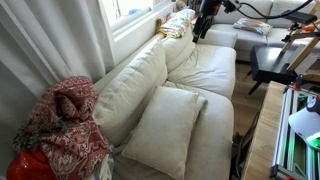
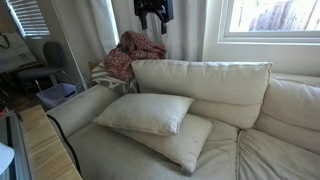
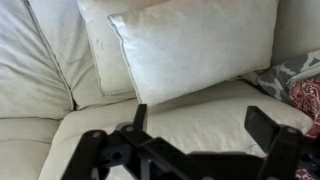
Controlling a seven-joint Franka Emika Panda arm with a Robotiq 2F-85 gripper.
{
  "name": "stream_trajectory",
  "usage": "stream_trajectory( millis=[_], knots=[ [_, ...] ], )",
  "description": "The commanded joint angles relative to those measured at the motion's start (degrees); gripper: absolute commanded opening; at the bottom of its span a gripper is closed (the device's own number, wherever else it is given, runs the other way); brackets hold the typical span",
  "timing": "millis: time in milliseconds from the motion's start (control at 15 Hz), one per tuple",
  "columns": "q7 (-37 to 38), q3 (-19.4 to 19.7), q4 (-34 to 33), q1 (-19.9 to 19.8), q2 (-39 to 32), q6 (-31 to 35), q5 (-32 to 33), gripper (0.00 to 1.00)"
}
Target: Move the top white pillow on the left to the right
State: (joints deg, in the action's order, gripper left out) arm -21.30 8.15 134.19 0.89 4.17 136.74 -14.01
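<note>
The top white pillow [image 2: 145, 112] is plump and cream-white. It lies on a flatter twin pillow [image 2: 190, 142] on the left sofa seat. Both show from the sofa's end in an exterior view, the top pillow [image 1: 163, 128] over the twin's edge [image 1: 201, 101]. In the wrist view the top pillow [image 3: 195, 45] overlaps the twin [image 3: 100, 50]. My gripper [image 3: 201, 114] is open and empty, its two black fingers spread over the sofa's back cushion behind the pillows. In both exterior views the gripper [image 2: 153, 14] [image 1: 205, 18] hangs high above the sofa, clear of the pillows.
A red patterned blanket [image 2: 135, 55] is piled beside the sofa arm near the pillows; it also shows in the wrist view [image 3: 303, 90]. The sofa's right seats [image 2: 285, 150] carry no loose pillows. A dark table [image 1: 272, 62] stands across the room.
</note>
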Motion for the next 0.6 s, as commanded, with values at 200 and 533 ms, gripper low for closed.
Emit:
stream_trajectory(
  millis=[200, 533],
  knots=[
    [-8.37, -5.45, -17.50, -3.99, -23.78, 3.82, -5.38, 1.00],
    [-5.95, -7.40, -17.07, -5.48, -23.82, 4.49, -3.34, 1.00]
  ],
)
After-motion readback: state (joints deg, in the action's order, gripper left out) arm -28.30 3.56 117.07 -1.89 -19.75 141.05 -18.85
